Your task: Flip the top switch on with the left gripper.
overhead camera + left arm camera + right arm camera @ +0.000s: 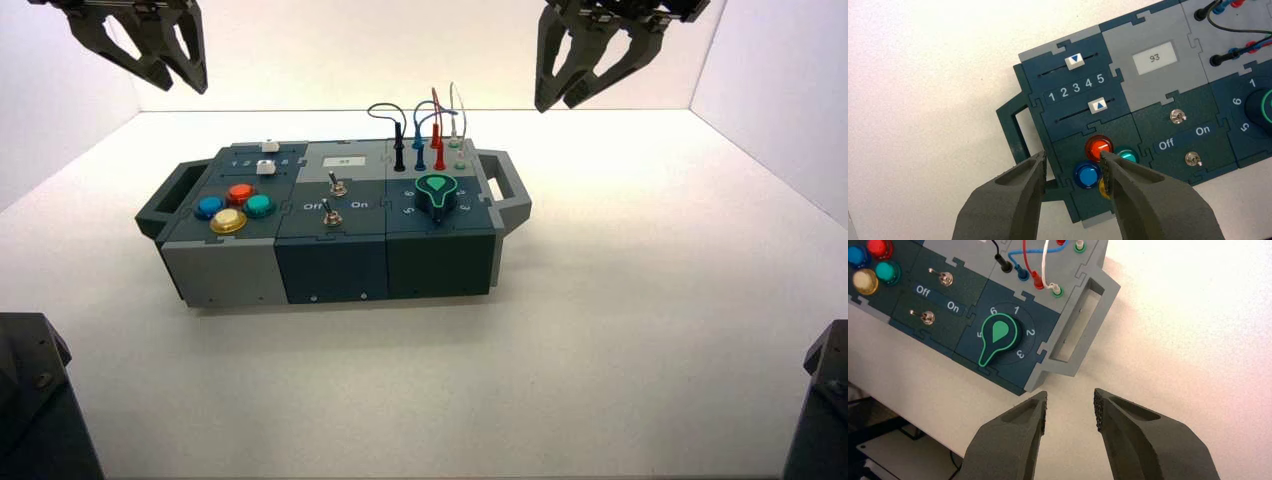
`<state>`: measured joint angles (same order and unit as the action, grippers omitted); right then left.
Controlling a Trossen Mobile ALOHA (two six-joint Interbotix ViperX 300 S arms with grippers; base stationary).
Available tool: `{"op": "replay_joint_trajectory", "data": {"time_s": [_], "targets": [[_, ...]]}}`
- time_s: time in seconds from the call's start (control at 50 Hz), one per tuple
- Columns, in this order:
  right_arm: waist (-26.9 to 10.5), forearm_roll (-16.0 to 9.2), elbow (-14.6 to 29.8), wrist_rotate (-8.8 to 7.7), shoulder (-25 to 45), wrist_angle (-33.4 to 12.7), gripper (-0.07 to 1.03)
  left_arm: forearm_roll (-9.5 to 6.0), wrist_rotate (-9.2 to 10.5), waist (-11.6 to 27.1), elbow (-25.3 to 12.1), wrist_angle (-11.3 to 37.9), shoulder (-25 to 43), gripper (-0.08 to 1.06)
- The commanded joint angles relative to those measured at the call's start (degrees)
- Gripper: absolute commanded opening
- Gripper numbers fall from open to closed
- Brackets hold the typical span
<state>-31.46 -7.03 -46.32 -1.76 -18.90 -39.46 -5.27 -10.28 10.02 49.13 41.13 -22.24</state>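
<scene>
We hold our left gripper (168, 62) high above the far left corner of the box (330, 270), touching nothing, with its fingers (1013, 200) fully open and nothing between them. From that height the left wrist view takes in the whole left half of the panel — a sensible place to pick out our target before descending. The top switch (1177, 116) sits in the middle dark panel, just beyond the Off and On lettering (1184, 138), on the side nearer the small display (1154, 58) that reads 93; its twin toggle (1192, 159) lies on the near side of that lettering. In the left wrist view the fingers frame the orange button (1096, 146) and blue button (1087, 175), so we judge the gripper must shift toward the box's middle as well as drop. The right gripper (585, 62) waits high above the far right, past the box's right handle, its fingers also parted and empty — clear of the left arm's likely path. The flip is not yet begun.
</scene>
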Motion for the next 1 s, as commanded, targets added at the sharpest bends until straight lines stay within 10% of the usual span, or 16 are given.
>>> {"op": "replay_joint_trajectory", "data": {"time_s": [0.02,0.58,1.0], "targets": [[0.18,-0.26,0.35,0.18,-0.44,0.35,0.50,0.09,-0.09,0.70,-1.41,-0.26,-0.62,0.57],[0.18,-0.35,0.97,0.53,0.70,1.58,0.51,-0.18,-0.18,1.41,-1.67,-0.35,-0.09,0.57],[4.83,-0.53,5.27,1.23,12.39,5.63,0.43,-0.44,0.88,10.28,-1.05,-1.85,3.16,0.57]]}}
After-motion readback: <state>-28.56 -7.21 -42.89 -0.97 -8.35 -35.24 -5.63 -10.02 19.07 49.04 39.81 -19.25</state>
